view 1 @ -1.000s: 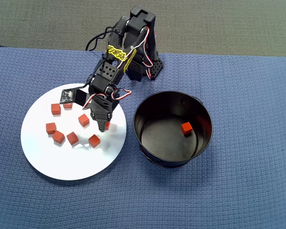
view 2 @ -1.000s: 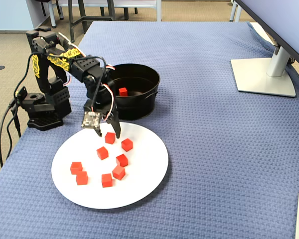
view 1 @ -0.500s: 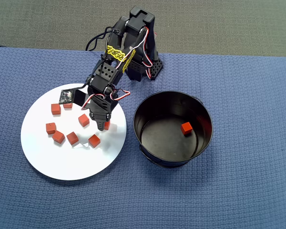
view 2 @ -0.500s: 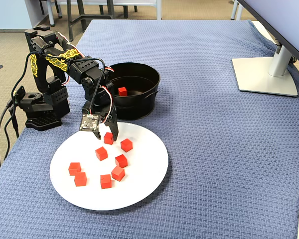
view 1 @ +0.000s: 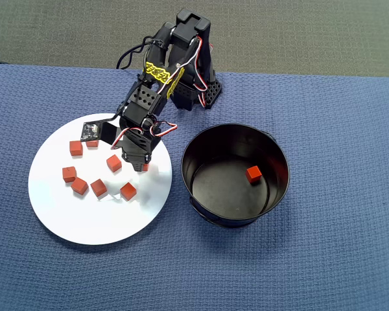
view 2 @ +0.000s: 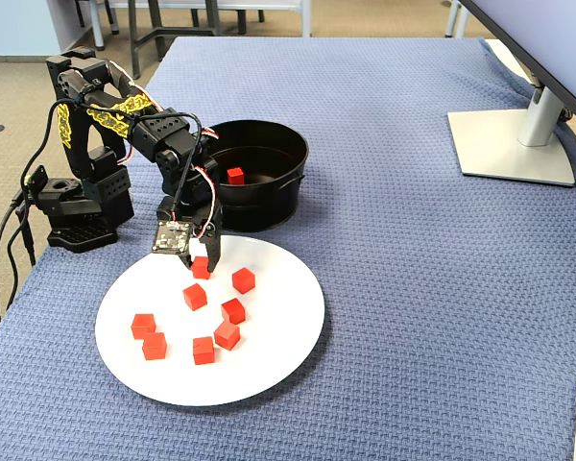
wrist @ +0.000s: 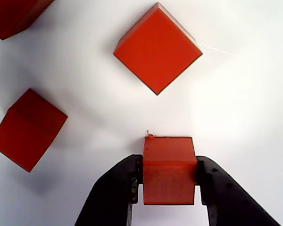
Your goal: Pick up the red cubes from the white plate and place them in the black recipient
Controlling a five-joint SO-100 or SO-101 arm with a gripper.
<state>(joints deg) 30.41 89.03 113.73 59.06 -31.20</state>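
Red cube [wrist: 169, 170] clamped between the gripper's [wrist: 169, 188] two black fingers at bottom centre of the wrist view, over the white plate [view 1: 65, 223], black pot [view 1: 272, 194] right in the overhead view holding one cube [view 1: 253, 173]

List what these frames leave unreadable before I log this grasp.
- Gripped cube: in the overhead view the gripper covers nearly all of it.
- Lift-off: no view shows whether the cube has left the white plate.
- Wrist view: the corner cube is cut by the frame edge.
- Black pot: its near wall hides part of the floor in the fixed view.
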